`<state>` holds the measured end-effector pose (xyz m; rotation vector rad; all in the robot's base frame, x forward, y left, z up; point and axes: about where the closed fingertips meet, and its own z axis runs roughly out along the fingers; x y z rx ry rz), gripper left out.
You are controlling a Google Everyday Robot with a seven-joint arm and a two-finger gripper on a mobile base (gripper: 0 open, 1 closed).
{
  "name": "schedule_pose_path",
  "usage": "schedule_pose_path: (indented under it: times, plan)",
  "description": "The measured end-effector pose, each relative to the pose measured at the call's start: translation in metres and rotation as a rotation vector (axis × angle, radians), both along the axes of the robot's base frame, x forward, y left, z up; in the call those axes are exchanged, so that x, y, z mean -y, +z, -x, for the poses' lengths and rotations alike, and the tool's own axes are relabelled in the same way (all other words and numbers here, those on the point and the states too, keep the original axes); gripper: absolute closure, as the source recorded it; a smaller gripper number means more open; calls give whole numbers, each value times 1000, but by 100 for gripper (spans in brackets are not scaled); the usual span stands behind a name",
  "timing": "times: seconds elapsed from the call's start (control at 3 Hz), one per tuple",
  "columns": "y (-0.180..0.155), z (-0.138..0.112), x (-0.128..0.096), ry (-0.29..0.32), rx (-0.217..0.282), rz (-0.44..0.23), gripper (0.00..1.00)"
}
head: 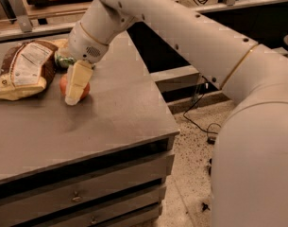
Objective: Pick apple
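Cream end effector (73, 97) overlaps the orange-red apple (86, 90); whether it grips, I cannot tell.

So the gripper (74, 90) is down low over the grey table (115, 122), right in front of the apple (63, 84). It covers most of it, and only the orange-red edges peek out on either side. The bread bag (25, 70) lies just left of the apple. A bit of green can (63, 60) shows behind, mostly hidden by the big white arm (181, 27). Black cables (200, 122) trail on the speckled floor to the right.
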<state>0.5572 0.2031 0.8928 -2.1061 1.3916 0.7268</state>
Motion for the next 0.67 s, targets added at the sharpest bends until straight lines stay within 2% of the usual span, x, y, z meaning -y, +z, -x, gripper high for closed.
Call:
schedule_pose_path:
  times: [0.33, 0.67]
  plan:
    - [-35, -4, 5, -29, -4, 71, 4]
    - [-53, -8, 11, -47, -16, 109, 26]
